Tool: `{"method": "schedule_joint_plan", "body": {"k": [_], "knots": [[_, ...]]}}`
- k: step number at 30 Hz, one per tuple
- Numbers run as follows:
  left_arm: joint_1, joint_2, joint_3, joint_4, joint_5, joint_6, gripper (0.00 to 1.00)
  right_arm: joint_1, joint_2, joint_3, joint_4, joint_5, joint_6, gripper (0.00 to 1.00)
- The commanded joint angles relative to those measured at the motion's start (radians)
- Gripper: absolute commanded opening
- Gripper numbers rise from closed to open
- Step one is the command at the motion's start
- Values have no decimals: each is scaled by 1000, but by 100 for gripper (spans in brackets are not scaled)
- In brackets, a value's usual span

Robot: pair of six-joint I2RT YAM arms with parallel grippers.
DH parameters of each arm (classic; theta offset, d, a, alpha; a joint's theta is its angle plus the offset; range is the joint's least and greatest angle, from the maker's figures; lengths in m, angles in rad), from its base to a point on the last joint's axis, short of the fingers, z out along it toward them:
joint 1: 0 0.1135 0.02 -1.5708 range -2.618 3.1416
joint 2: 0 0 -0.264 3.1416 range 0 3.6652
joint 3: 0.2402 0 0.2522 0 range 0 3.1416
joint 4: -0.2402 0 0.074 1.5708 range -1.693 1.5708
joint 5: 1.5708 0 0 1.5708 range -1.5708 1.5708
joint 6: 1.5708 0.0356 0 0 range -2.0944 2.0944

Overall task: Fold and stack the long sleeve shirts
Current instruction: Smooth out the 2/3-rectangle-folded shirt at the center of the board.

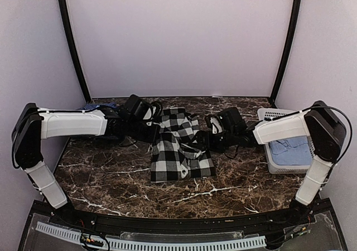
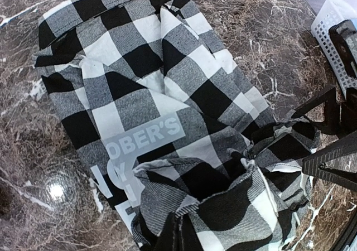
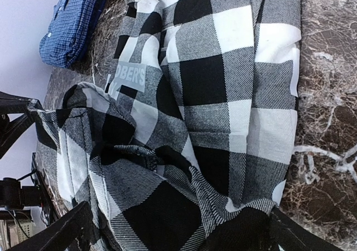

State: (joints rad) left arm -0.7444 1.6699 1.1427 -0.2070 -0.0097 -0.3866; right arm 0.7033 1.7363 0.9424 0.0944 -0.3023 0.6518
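Note:
The black-and-white checked shirt (image 1: 179, 150) lies partly folded mid-table, with a grey printed label showing in the left wrist view (image 2: 150, 95). My left gripper (image 1: 152, 130) is at its upper left edge, shut on a raised bunch of the cloth (image 2: 179, 234). My right gripper (image 1: 202, 140) is at the shirt's right edge, its fingers (image 3: 70, 228) spread wide with bunched cloth (image 3: 167, 206) lying between them. The dark blue shirt (image 3: 75, 19) lies folded at the far left, mostly hidden behind my left arm in the top view (image 1: 92, 105).
A white slotted basket (image 1: 271, 163) holding light blue cloth stands at the right edge of the marble table (image 1: 106, 178), and its corner shows in the left wrist view (image 2: 334, 25). Purple walls close in the back and sides.

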Motion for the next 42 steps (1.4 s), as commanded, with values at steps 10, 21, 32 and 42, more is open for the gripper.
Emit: {"method": "schedule_joint_plan", "body": {"k": [10, 21, 32, 42], "knots": [[27, 120, 94, -40, -32, 51, 0, -71, 16, 18, 62, -124, 80, 99], [27, 106, 56, -40, -23, 28, 0, -77, -125, -117, 91, -113, 20, 99], [27, 93, 53, -36, -10, 30, 0, 68, -215, -145, -74, 96, -184, 60], [27, 72, 39, -25, 5, 38, 0, 194, -84, -43, -91, 191, -174, 27]]}}
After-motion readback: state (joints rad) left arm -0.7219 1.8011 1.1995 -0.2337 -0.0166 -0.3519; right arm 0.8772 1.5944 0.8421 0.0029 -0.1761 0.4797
